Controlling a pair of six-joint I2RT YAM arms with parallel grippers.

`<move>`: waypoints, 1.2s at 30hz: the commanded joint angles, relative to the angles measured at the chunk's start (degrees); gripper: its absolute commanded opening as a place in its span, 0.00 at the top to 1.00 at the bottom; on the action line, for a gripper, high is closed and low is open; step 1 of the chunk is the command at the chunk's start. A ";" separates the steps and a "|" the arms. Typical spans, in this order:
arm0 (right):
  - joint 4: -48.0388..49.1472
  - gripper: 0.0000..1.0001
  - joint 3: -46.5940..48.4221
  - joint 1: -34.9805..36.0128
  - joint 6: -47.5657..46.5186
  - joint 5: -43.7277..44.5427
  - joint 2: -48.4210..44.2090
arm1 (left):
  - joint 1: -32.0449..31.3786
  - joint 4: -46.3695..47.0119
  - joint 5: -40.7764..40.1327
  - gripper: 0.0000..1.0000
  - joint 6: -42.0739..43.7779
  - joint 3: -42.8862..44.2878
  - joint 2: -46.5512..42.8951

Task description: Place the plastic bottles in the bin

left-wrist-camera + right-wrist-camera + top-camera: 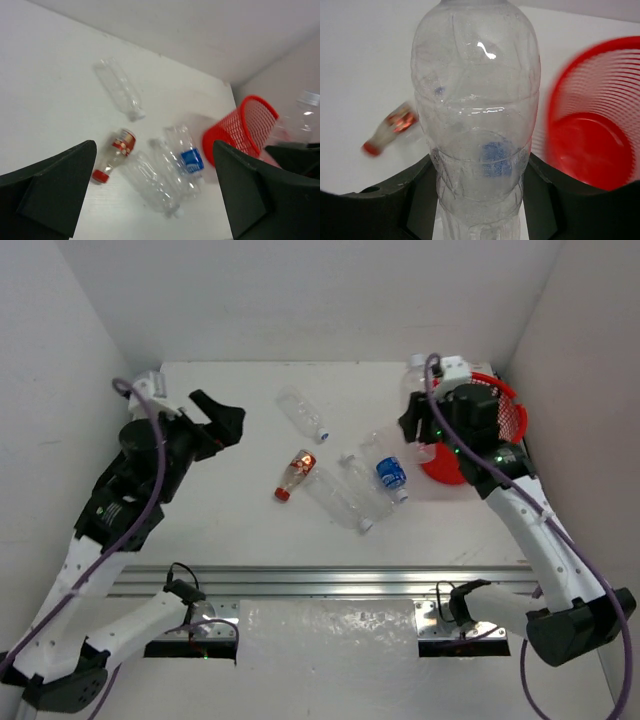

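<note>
Right end effector (pixel 480 187) clenched on clear plastic bottle (pixel 477 100), raised above desk (pixel 220 510) just left of red mesh bin (pixel 512 420), which sits at far right corner. Left end effector (pixel 228 420) released, fingers spread wide, lifted over left side of desk, grasping nothing. Other bottles lie loose at desk centre: far clear bottle (pixel 302 412) apart from rest; red-label bottle (pixel 294 474), red cap pointing near; blue-label bottle (pixel 390 473) nearest bin; near clear bottle (pixel 338 498) just beside it.

Probably a robotics lab: white-walled booth (pixel 300 300), aluminium mounting rail (pixel 320 582).
</note>
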 commanded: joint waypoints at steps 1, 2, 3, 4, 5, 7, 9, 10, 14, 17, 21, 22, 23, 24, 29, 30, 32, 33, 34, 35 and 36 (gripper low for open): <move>-1.58 1.00 6.87 -8.73 4.99 11.82 1.07 | -0.19 -2.43 -11.92 0.00 3.08 -0.31 -2.60; -2.45 1.00 8.19 -11.03 5.70 13.06 2.21 | -0.19 -1.90 -8.69 0.00 4.83 -1.88 -2.51; -2.72 1.00 9.34 -13.58 6.57 12.98 3.62 | -0.19 -1.29 -6.83 0.00 5.63 -2.50 -1.30; -2.55 1.00 10.57 -18.91 8.93 11.42 6.15 | -0.19 -1.11 -2.98 0.00 6.94 -3.12 -0.50; -0.46 0.98 10.41 -21.14 9.65 6.53 7.14 | -0.19 -1.54 -1.81 0.00 7.13 -3.74 0.38; 1.49 0.97 10.14 -23.95 10.97 10.15 9.94 | -0.19 -1.81 0.64 0.00 7.13 -4.27 2.49; 3.60 0.97 10.58 -26.07 12.03 11.84 11.62 | -0.19 -0.85 1.53 0.00 7.13 -5.76 3.02; 3.95 0.96 11.62 -26.70 12.47 11.84 13.72 | -0.19 -0.58 2.32 0.00 7.31 -6.20 3.11; 5.35 0.87 14.27 -28.28 11.42 12.46 18.64 | -0.19 0.65 3.38 0.00 7.84 -7.60 4.16; 5.54 0.19 14.97 -28.46 10.98 11.06 20.33 | -0.19 2.14 4.00 0.00 7.57 -8.57 5.91; 5.45 0.01 15.15 -28.46 11.85 6.83 18.58 | -0.19 4.34 5.14 0.00 6.35 -9.89 10.04; 5.28 0.01 15.24 -28.37 11.94 7.53 17.79 | -0.19 4.87 5.32 0.00 5.82 -10.24 11.19; 4.32 0.01 15.50 -28.37 11.94 7.88 16.56 | -0.19 5.91 5.23 0.01 5.47 -10.51 13.72; 3.52 0.01 15.94 -28.46 11.94 8.15 15.94 | -0.19 6.36 4.88 0.00 5.03 -10.68 15.05; 2.19 0.01 13.14 -27.67 15.80 -11.88 8.83 | -0.19 13.99 5.23 0.00 4.49 -13.32 24.96; 2.72 0.01 9.74 -26.80 17.46 -17.11 7.34 | -0.11 14.27 5.06 0.00 5.37 -12.71 27.08; 5.61 0.01 5.59 -22.95 18.62 -29.22 3.21 | -0.10 13.58 4.97 0.02 8.27 -9.20 33.83; 6.67 0.01 1.31 -20.92 17.75 -31.21 1.97 | -0.10 13.49 6.10 0.03 9.76 -8.06 35.87; 6.51 0.01 -0.21 -18.20 16.96 -31.66 -0.21 | -0.19 14.44 6.72 0.03 10.47 -6.57 38.94; 6.50 0.01 -1.71 -14.09 16.26 -31.23 -1.11 | -0.19 15.06 7.07 0.03 11.34 -6.21 40.28; 6.50 0.01 -4.60 -12.57 14.77 -31.66 -2.16 | -0.11 15.68 7.60 0.03 12.74 -5.77 41.42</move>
